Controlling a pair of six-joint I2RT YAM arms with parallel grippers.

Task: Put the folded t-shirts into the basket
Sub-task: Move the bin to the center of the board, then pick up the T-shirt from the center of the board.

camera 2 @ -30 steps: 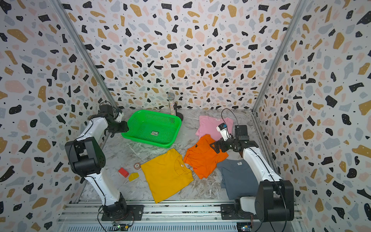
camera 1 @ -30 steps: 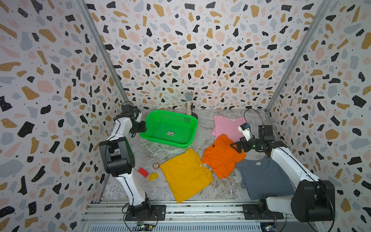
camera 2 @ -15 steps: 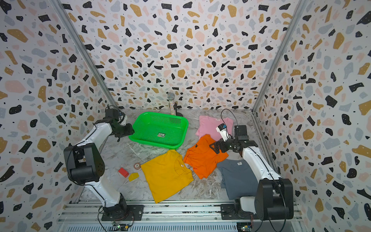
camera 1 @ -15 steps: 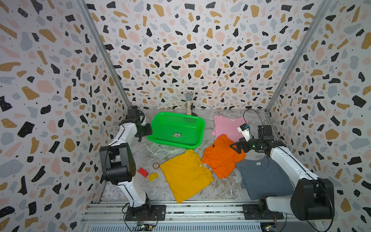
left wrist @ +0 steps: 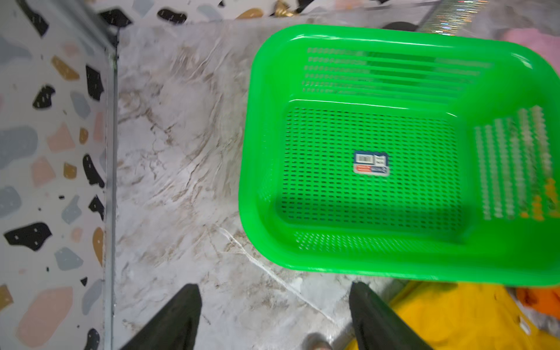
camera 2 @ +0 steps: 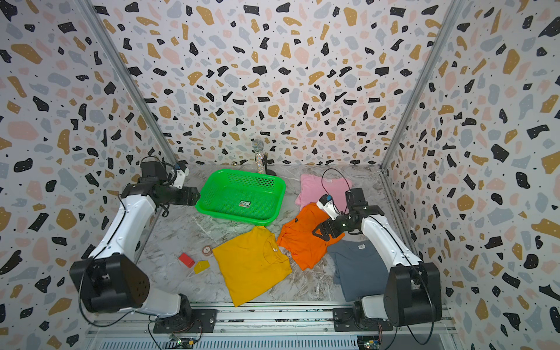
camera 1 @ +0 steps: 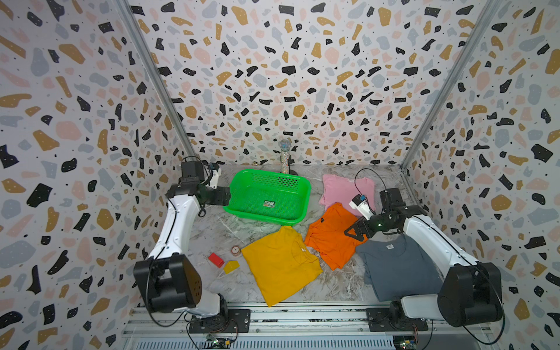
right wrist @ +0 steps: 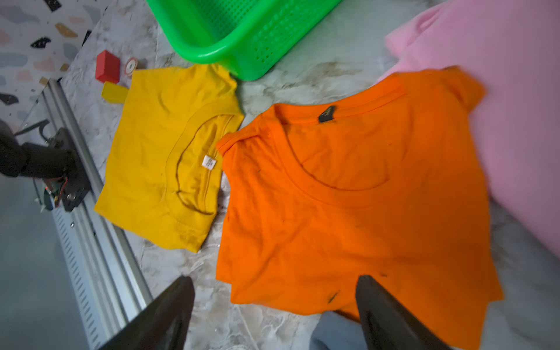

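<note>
Basket, bright green, upright, sits toward back edge of desk, a bit left of middle, sticker on its floor. All four folded t-shirts lie on desk outside basket. Pink shirt near back-right corner. Orange shirt just in front of it, overlapping its front edge. Mustard yellow shirt toward middle of front edge, back corner right at basket's front rim. Grey-blue shirt at front-right corner, just beside orange shirt.

Left claw just beside basket's left end, jaws apart, nothing between them, bare desk under it; contact with rim can't be told. Right claw low over orange shirt's right edge, jaws apart, gripping nothing, one finger over orange cloth, other over bare desk.

Red block, yellow block and small round disc near front-left. Glitter microphone stands at back edge behind basket.
</note>
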